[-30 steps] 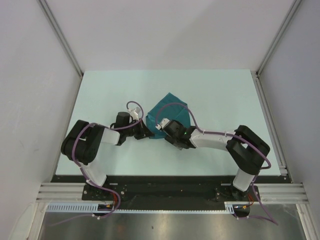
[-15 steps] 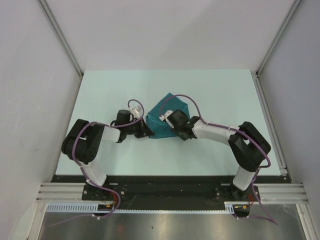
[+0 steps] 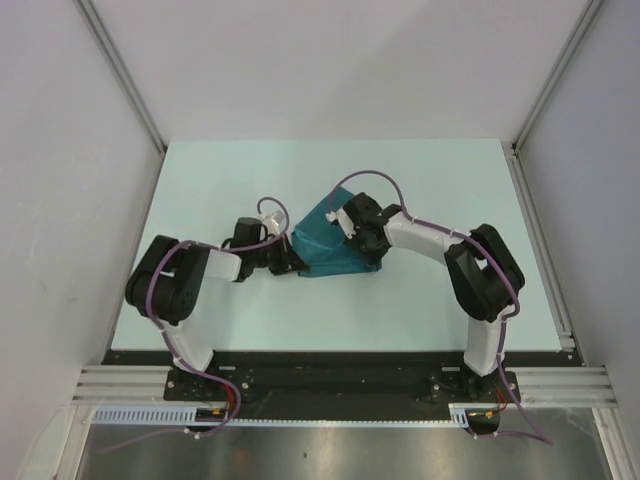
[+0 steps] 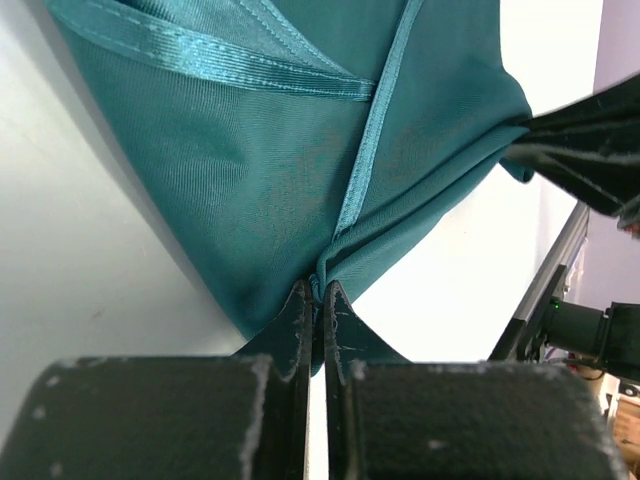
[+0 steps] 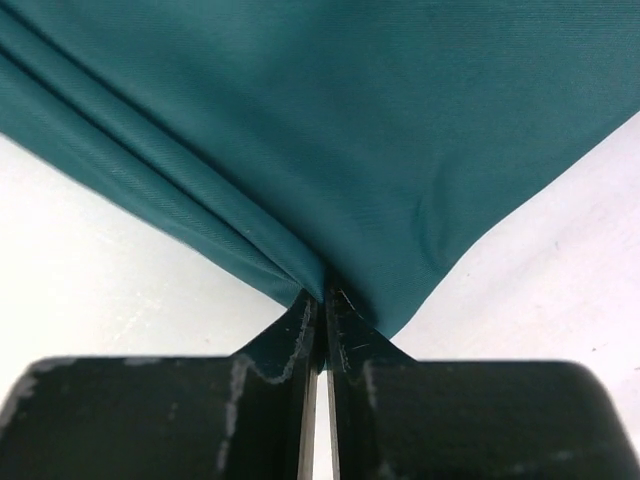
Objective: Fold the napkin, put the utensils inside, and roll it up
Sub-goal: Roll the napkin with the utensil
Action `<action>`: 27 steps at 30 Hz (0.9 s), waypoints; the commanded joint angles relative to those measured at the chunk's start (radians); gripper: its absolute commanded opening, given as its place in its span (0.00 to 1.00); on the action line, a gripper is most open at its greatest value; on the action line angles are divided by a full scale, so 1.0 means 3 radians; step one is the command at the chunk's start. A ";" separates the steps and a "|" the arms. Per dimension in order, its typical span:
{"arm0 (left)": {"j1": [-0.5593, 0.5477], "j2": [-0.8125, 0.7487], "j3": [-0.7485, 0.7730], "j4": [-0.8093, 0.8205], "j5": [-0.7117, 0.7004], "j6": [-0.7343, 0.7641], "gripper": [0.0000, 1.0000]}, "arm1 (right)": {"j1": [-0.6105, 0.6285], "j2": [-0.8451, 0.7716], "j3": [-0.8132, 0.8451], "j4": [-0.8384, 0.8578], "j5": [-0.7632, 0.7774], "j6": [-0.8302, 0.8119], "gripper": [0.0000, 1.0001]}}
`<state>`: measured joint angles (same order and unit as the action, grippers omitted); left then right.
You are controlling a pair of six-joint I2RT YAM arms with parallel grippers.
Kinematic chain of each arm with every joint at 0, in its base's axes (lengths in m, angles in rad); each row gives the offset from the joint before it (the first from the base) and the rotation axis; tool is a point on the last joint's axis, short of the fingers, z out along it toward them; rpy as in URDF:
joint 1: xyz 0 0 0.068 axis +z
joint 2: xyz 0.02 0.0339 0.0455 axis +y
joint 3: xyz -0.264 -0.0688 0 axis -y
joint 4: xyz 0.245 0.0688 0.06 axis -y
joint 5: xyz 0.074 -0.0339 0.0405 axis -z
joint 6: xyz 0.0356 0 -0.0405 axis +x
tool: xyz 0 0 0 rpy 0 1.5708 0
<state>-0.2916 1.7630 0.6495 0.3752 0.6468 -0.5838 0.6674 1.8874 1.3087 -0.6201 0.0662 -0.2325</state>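
Observation:
The teal napkin (image 3: 325, 256) lies bunched and partly folded on the pale table, between my two arms. My left gripper (image 3: 297, 263) is at its left corner; in the left wrist view the gripper (image 4: 318, 290) is shut on a pinched fold of the napkin (image 4: 300, 150), whose hemmed edges cross above. My right gripper (image 3: 352, 236) sits at the napkin's near right corner; in the right wrist view the gripper (image 5: 320, 296) is shut on a gathered point of the napkin (image 5: 380, 130). The cloth pulls taut from both grips. The utensils are out of view.
The pale green table (image 3: 220, 180) is bounded by grey walls on three sides and a metal rail (image 3: 540, 240) along its right edge. The right arm's dark links (image 4: 590, 150) show at the right of the left wrist view.
My right gripper moved from the napkin's near edge toward the far side and closed on the cloth, pulling it along. The napkin changed shape. The left gripper kept its hold at the left corner.

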 commanded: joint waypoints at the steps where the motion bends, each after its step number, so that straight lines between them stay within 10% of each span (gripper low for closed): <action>1: 0.0052 0.0126 0.0080 -0.0090 -0.0049 0.0126 0.00 | -0.0179 0.0065 0.0204 -0.0071 -0.0164 0.0059 0.11; 13: 0.0072 0.0193 0.0100 -0.0085 -0.0008 0.0070 0.00 | -0.0644 -0.0328 0.0056 0.0338 -0.0419 0.0647 0.50; 27: 0.0103 0.0264 0.0116 -0.0018 0.0043 -0.0043 0.00 | -0.0584 -0.1060 -0.0629 0.0512 -0.0926 0.0596 0.57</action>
<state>-0.2798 1.8057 0.6758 0.3889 0.6941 -0.6044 0.4557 1.6070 1.1744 -0.4881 -0.1844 -0.0376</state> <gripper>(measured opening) 0.025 0.560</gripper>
